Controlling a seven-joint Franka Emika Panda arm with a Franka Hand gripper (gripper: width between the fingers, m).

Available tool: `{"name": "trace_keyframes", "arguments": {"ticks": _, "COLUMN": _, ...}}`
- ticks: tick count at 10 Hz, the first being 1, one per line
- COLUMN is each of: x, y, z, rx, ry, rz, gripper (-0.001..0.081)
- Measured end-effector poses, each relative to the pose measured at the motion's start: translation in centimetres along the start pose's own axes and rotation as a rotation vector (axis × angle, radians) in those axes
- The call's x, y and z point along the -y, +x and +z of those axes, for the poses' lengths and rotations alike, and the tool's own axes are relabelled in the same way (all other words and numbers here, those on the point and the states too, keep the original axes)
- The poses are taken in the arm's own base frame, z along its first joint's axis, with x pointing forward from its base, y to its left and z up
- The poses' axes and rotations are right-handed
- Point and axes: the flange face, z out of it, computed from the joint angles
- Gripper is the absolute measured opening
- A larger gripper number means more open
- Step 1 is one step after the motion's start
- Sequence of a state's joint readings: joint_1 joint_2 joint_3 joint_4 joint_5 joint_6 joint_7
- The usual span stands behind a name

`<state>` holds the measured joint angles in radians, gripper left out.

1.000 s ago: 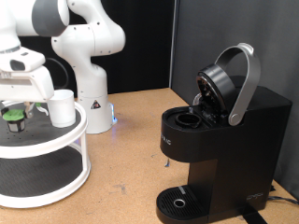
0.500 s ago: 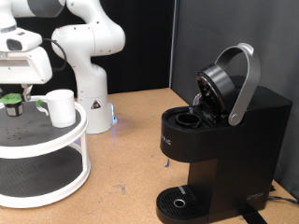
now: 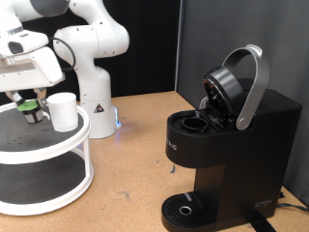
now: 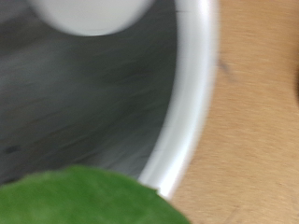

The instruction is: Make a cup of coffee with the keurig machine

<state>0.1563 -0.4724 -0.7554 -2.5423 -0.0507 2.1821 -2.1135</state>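
Nearest the camera at the exterior view's left: a white two-tier round stand [image 3: 58, 155], dark grey shelves, raised white rim. The upper tier carries the cup [image 3: 63, 111], small, plain white, cylindrical, upright near the tier's right edge; what is inside it is not visible. Lower tier shows only dark surface.

Just left of the cup, the gripper [image 3: 35, 104] hangs over the upper tier, fingers pointing down, closed on a small dark pod with a green top [image 3: 34, 105]. The pod looks lifted just off the tier, though the angle makes that hard to confirm. The white hand sits at the exterior view's top left, with the arm's white base [image 3: 92, 58] behind the stand.

Wrist view is blurred: the green pod top [image 4: 84, 201] fills the near edge, with the tier's dark floor, its white rim [image 4: 192, 103], the cup's white base [image 4: 93, 14] and the tan table [image 4: 257, 121] beyond.

At the exterior view's right stands the keurig machine [image 3: 227, 159], well apart from the stand, on the tan table. Boxy, matte black. Its lid is raised, with the silver-grey curved handle [image 3: 253, 87] tilted up and back and the round brew head angled open. The pod chamber [image 3: 196, 124] is exposed. Round drip tray [image 3: 185, 210] at the base carries nothing. Dark backdrop behind.
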Motion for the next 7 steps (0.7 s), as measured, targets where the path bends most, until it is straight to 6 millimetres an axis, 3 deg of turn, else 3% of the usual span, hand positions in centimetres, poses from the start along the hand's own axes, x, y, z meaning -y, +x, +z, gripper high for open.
{"name": "trace_keyframes", "arguments": {"ticks": 4, "x": -3.3, "y": 3.4, "z": 0.7, "rx": -0.064, "ry": -0.115, "rz": 0.287, "gripper": 0.0477}}
{"name": "trace_keyframes", "arguments": {"ticks": 7, "x": -3.4, "y": 3.9, "z": 1.0, "rx": -0.147, "ry": -0.123, "rz": 0.336, "gripper": 0.0477}}
